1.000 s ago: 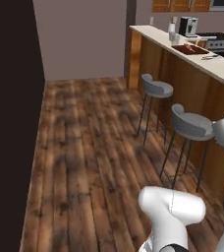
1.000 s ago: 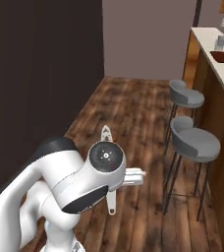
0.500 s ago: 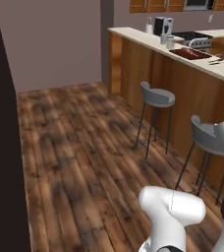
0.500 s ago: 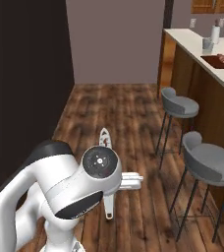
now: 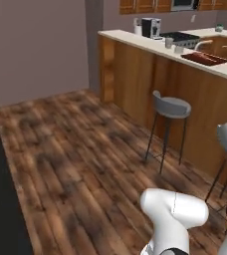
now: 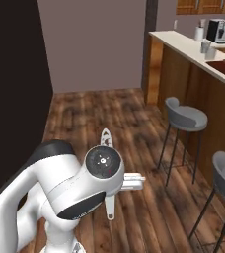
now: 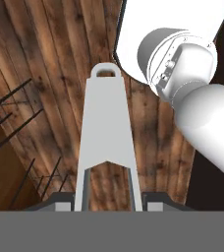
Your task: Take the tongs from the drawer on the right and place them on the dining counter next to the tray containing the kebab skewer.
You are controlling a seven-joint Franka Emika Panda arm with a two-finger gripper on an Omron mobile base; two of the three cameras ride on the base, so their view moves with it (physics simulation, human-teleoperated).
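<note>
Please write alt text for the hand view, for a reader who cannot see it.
Slim light-grey metal tongs are held in the claw, their looped end pointing away, above a brown wooden plank floor. Thin dark stool legs show at the left.

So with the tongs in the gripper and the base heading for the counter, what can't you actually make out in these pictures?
- Tongs: in the hand view their ridged ends are cut off by the bottom edge; in the right base view the arm covers their middle.
- Gripper: barely any of its fingertips rise into the hand view, so the grip itself is unclear.
- Tray on the dining counter: too small and far in the left base view to tell whether it holds a skewer.
</note>
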